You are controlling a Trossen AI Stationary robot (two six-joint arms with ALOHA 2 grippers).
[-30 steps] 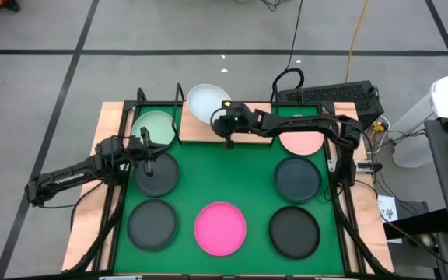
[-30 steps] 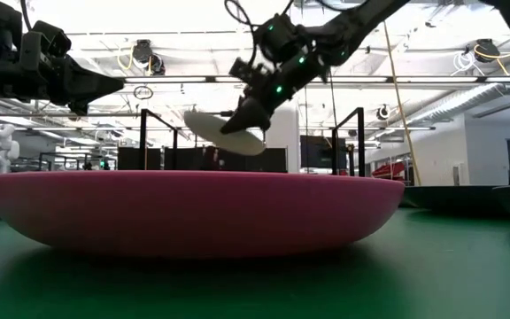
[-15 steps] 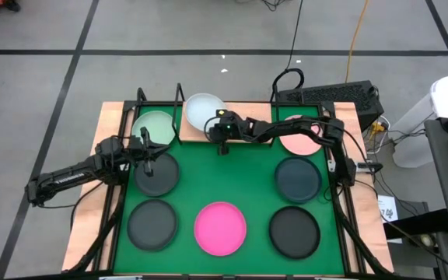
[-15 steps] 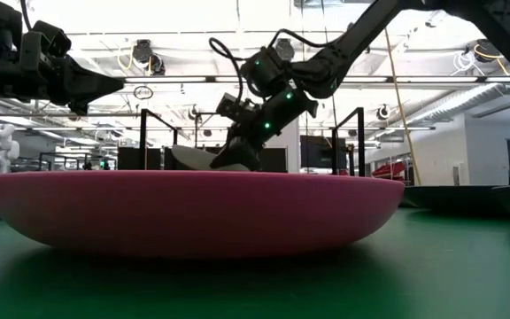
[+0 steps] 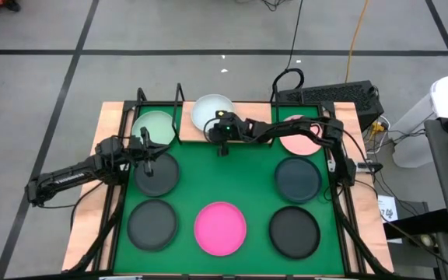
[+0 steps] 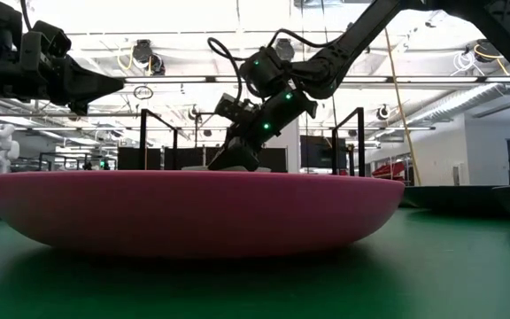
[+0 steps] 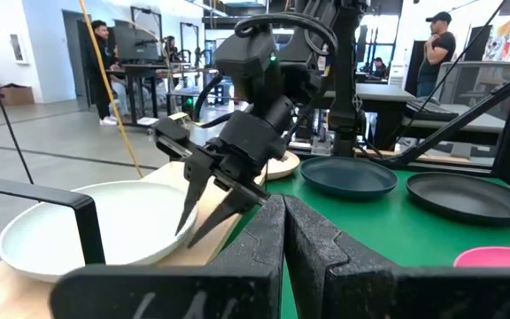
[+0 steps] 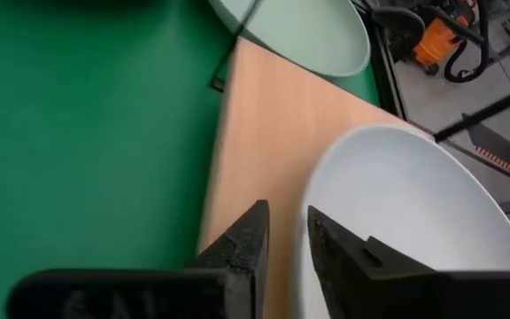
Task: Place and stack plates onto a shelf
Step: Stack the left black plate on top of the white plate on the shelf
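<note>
1. The white plate (image 5: 210,111) now lies flat on the wooden shelf (image 5: 243,134) at the upper middle of the high view, just right of the mint green plate (image 5: 155,126); a second ago it hung tilted in the air above the board.
2. The right gripper (image 5: 221,138) has come down with it and sits at the plate's near rim. Its fingers (image 8: 246,239) stand slightly parted, one on each side of the rim, so the grip looks loosened.
3. The left gripper (image 5: 148,150) has not moved: it hovers over a dark plate (image 5: 156,174) at the left of the green mat (image 5: 232,175), its fingers pressed together on nothing.
4. The pale pink plate (image 5: 301,136), the magenta plate (image 5: 220,228) and the other dark plates lie where they were.
</note>
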